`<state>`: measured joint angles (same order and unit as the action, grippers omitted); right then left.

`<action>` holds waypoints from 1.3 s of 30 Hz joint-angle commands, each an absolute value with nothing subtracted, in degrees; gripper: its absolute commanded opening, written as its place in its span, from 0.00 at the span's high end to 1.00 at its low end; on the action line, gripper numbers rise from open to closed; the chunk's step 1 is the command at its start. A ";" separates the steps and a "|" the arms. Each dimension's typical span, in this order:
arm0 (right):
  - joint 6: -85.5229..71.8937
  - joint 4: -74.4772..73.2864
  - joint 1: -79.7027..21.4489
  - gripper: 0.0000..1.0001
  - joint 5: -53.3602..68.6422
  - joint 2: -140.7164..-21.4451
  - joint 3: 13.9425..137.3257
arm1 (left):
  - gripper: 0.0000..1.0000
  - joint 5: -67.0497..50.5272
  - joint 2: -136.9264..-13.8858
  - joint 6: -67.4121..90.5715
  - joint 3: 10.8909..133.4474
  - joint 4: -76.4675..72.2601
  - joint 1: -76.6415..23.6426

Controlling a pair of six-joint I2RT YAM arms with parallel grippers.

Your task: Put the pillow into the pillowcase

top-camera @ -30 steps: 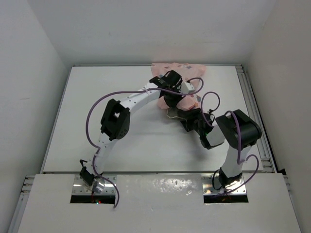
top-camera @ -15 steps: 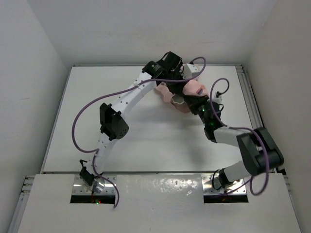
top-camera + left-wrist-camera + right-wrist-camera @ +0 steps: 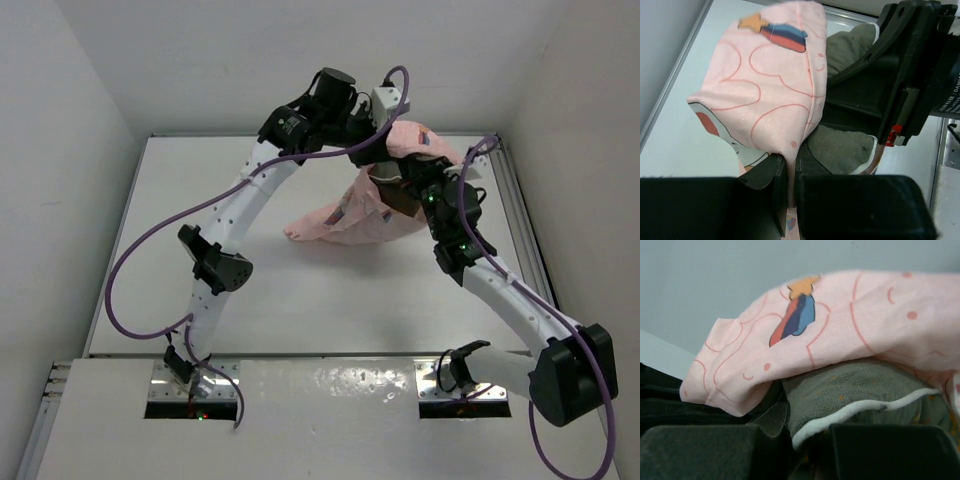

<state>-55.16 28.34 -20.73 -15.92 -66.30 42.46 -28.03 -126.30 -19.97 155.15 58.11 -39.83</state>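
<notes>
Raising the pillowcase (image 3: pixel 350 215) right of centre, left gripper (image 3: pixel 790 172) pinches its cloth while right gripper (image 3: pixel 805 435), just closed, clamps the pillow (image 3: pixel 860 385) inside.

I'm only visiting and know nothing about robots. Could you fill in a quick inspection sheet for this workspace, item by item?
Surface: white table, no marks seen.
Job's things: pillowcase lifted and hanging between the arms, its lowest corner at or near the surface; pillow partly inside it, olive cloth showing at the opening.
Clutter: nothing seen.
Grippers: left gripper shut on the pillowcase's edge; right gripper shut on the pillow's pale piped edge.
Cables: purple cables loop loosely along both arms, no snag seen.
Surroundings: white walls on three sides.
</notes>
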 commanded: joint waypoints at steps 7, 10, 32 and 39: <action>-48.60 17.60 -22.15 1.00 -21.79 -65.57 42.98 | 1.00 -32.61 -118.39 -16.61 158.12 49.83 -41.84; -49.48 17.31 -22.32 1.00 -23.11 -63.90 39.65 | 1.00 -31.64 -118.21 -16.87 157.77 49.83 -41.92; -59.41 22.67 -28.04 1.00 -21.01 -68.55 28.22 | 0.47 -15.66 -117.95 -25.14 122.27 39.39 -41.92; -60.47 23.29 -28.83 1.00 -20.48 -69.08 27.25 | 0.98 -18.27 -118.48 -25.75 117.51 41.04 -41.92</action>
